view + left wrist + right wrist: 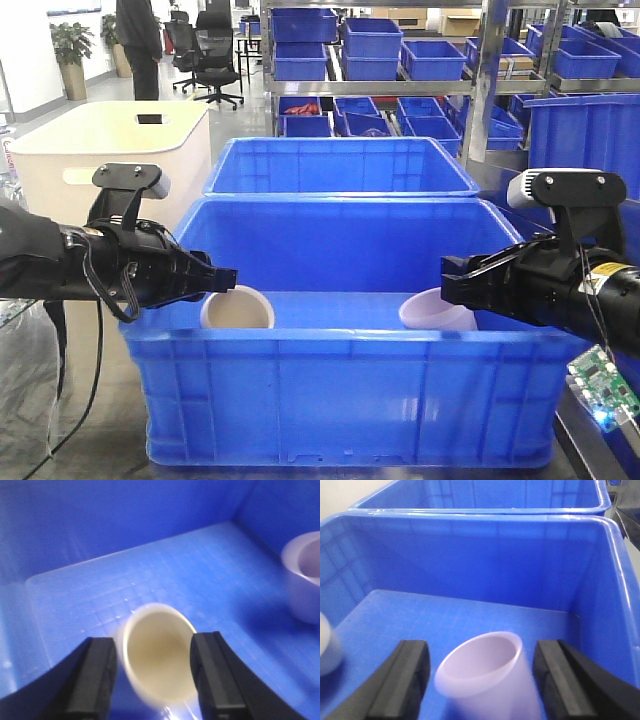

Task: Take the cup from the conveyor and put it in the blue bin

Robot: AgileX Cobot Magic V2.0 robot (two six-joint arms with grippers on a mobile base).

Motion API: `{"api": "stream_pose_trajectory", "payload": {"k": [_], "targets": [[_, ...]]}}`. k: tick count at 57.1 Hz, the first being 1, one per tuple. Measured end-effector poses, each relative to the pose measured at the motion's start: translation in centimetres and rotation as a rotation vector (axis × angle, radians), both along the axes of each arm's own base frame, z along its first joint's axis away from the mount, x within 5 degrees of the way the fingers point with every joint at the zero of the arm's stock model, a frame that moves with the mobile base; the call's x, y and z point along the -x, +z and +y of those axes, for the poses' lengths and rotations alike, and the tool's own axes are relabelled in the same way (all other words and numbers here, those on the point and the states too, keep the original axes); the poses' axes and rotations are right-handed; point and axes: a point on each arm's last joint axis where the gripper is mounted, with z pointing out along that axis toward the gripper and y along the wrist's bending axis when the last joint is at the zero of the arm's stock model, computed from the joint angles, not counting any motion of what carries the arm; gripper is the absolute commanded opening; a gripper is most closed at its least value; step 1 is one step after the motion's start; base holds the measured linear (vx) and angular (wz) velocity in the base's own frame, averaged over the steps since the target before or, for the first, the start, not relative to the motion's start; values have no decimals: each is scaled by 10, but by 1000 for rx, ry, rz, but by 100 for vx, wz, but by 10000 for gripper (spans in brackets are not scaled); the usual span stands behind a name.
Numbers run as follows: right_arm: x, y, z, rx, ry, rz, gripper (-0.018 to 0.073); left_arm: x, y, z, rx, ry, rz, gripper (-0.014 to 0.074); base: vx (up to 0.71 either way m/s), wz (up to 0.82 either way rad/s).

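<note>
Plastic cups, light & slick: your left gripper [152, 672] hangs open round the cream cup [159, 652]; right gripper [482, 682] open beside the lilac cup [487, 672]; grip walls.

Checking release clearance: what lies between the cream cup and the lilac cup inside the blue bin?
Only bare floor of the blue bin separates the cream cup and lilac cup, as the front view shows.

1. The blue bin [600, 595] fills the view, floor and ribbed walls showing.
2. A lilac cup [487, 677] sits tilted over the bin floor, mouth up, between the spread fingers [402, 682] of the right gripper [482, 685].
3. A blurred pale cup [327, 647] lies at the bin's left edge.
4. A second bin [470, 495] stands just behind.
</note>
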Motion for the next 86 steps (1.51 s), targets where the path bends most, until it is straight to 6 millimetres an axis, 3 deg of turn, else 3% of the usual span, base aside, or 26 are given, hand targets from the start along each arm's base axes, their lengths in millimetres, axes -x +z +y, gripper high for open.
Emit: {"api": "stream_pose_trajectory", "payload": {"k": [4,10,13,21,26,35,42,48,56,86], "targets": [[6,6,-1,-3,4,-8,405,9,7,1,-8,-25,4,272,0,0],[24,17,-4,4,26,17,130,28,26,5,-54,-60,-24,-10,0,0],[37,23,-7,25,44,42,-19,45,43,10,-66,-70,-53,-10,0,0],[69,28,-12,85,90,156,-10,90,63,22,-48,-51,-126,-5,0,0],[88,35,-16,95,107,187,-9,120,53,31,-43,-26,-142,-3,0,0],[129,41,-28,70,96,81,-9,179,-3,51,-62,33,-147,-2,0,0],[157,13,-39,36,61,-27,-9,224,-40,66,-55,73,-188,-2,0,0],[168,-18,-44,22,37,-60,-9,249,-55,72,-45,80,-226,-2,0,0],[168,-37,-45,11,18,-76,-9,264,-60,76,-32,83,-269,-2,0,0],[168,-36,-45,-9,11,-91,-9,268,-60,77,-28,77,-280,-2,0,0]]}}
